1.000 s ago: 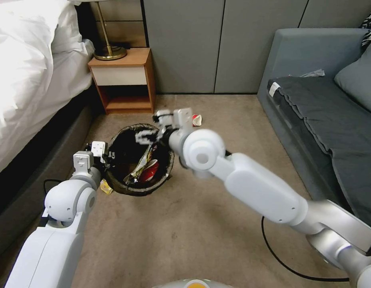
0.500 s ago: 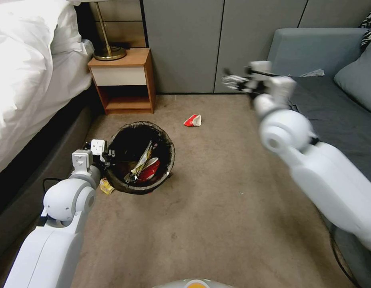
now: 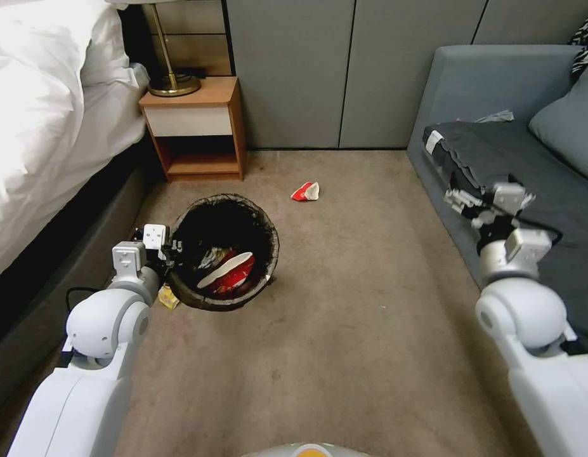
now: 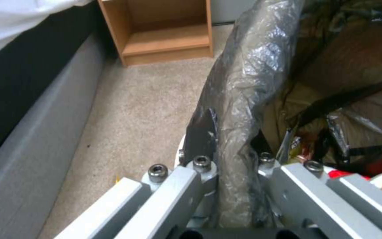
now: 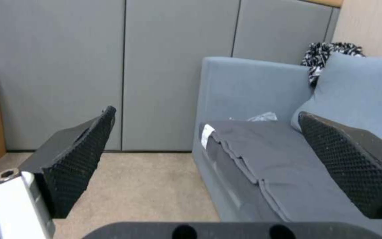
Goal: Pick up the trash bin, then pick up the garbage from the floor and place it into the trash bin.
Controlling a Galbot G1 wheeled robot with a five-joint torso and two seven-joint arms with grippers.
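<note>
The trash bin (image 3: 262, 219), lined with a dark bag, is held up off the floor (image 3: 344, 317) left of centre. My left gripper (image 3: 170, 246) is shut on its near-left rim; the left wrist view shows the fingers (image 4: 202, 132) clamping the bagged rim (image 4: 244, 99). Inside the bin lie a red-and-white crushed cup (image 3: 227, 270) and wrappers. More garbage lies outside: a red-and-white crushed cup (image 3: 306, 191) on the carpet beyond the bin, and a yellow wrapper (image 3: 168, 296) below the bin's near-left side. My right gripper (image 3: 462, 202) hangs open and empty at the sofa's edge, its pads (image 5: 83, 159) wide apart.
A grey sofa (image 3: 496, 158) with a dark cover fills the right side. A bed (image 3: 46, 127) runs along the left, with a wooden nightstand (image 3: 195, 127) and a lamp at the back. Grey cabinet doors (image 3: 344, 70) close off the far wall.
My right arm swung from above the bin to the right and back, ending by the sofa. The wrapper standing upright in the bin has settled flat among the litter. The left arm holds still.
</note>
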